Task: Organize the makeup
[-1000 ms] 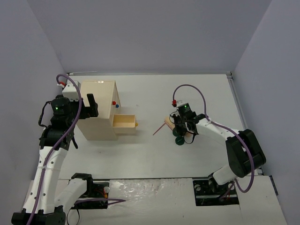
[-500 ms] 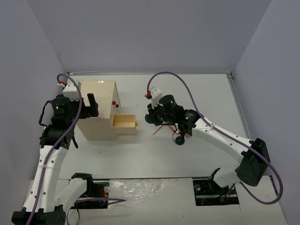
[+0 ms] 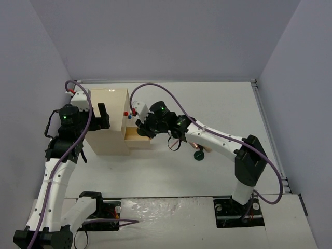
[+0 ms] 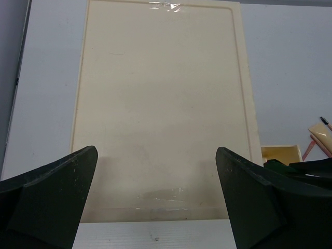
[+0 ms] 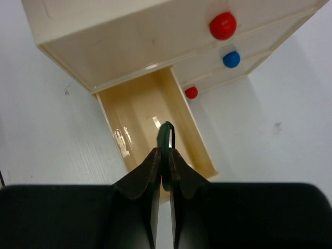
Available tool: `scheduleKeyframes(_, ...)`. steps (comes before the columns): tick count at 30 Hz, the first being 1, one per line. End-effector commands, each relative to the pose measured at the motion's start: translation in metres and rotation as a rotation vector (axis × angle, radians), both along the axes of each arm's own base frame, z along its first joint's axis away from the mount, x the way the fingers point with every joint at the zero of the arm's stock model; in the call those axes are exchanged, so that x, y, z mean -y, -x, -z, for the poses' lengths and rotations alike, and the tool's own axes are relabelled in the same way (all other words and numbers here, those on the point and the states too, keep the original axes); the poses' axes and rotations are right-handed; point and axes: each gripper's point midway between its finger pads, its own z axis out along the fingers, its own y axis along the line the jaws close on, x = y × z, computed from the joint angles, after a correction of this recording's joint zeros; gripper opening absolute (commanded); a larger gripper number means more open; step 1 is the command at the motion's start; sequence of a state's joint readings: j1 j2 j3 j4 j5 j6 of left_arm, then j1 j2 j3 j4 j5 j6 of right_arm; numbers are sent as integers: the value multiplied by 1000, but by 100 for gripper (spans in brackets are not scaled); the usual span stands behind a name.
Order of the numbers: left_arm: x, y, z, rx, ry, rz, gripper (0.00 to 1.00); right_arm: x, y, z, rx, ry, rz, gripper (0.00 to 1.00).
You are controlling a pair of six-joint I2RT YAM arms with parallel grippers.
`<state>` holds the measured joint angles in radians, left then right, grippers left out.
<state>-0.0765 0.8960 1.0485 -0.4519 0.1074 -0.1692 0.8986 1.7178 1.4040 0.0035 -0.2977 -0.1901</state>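
You see the table (image 3: pixel 218 104) with the cream box (image 3: pixel 109 124) on its left half, one drawer (image 5: pixel 145 114) standing open. Your left gripper (image 4: pixel 155 150) sits at the box, fingers spread wide. Your right gripper (image 5: pixel 165 155) hangs over the open drawer, pinching a dark green compact (image 5: pixel 165 136) on edge. A second compact (image 3: pixel 198 154) lies on the table, well to the right of the drawer.

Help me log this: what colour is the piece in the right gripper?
The thin piece is dark green; right wrist view.

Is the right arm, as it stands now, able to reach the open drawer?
Likely yes. Its jaws, shut on a dark green compact, hang right over the open drawer; nothing stands between them.
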Motion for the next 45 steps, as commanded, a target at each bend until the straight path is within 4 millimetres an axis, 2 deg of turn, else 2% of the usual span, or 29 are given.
scheduleKeyframes(1,2,-7,-21,71,23,3,97,-22,-4,-39,89,-94,-52,25)
scheduleKeyframes(3,2,-7,-22,73,23,4,97,-20,-6,-41,97,-93,-38,44)
scheduleKeyframes(6,2,-7,-22,75,24,5,97,-13,-9,-55,124,-106,1,63)
scheduleKeyframes(9,2,-7,-22,74,26,5,97,7,-18,-70,170,-105,98,67)
scheduleKeyframes(11,3,-7,-22,73,26,6,97,27,-33,-74,198,-88,217,67)
scheduleKeyframes(12,3,-7,-22,75,26,6,97,55,-48,-80,210,-90,349,67)
scheduleKeyframes(14,3,-7,-22,75,27,7,97,89,-62,-71,166,-94,491,65)
scheduleKeyframes(15,3,-6,-23,76,29,7,97,128,-80,-66,137,-107,615,65)
scheduleKeyframes(17,3,-6,-23,76,31,9,97,165,-88,-41,89,-83,726,62)
scheduleKeyframes(19,4,-7,-23,76,33,11,97,219,-98,-14,21,-80,895,59)
scheduleKeyframes(20,4,-7,-23,75,34,12,97,237,-99,-2,-13,-77,941,59)
scheduleKeyframes(23,5,-7,-22,72,36,15,97,266,-100,26,-98,-75,1014,58)
scheduleKeyframes(26,5,-7,-21,69,38,16,97,284,-104,58,-175,-53,1068,59)
scheduleKeyframes(29,5,-7,-21,69,37,15,97,289,-111,75,-215,-55,1095,60)
scheduleKeyframes(37,6,-7,-20,67,39,17,97,290,-131,122,-293,-53,1133,60)
scheduleKeyframes(45,7,-7,-21,69,43,24,97,289,-132,170,-354,-6,1150,58)
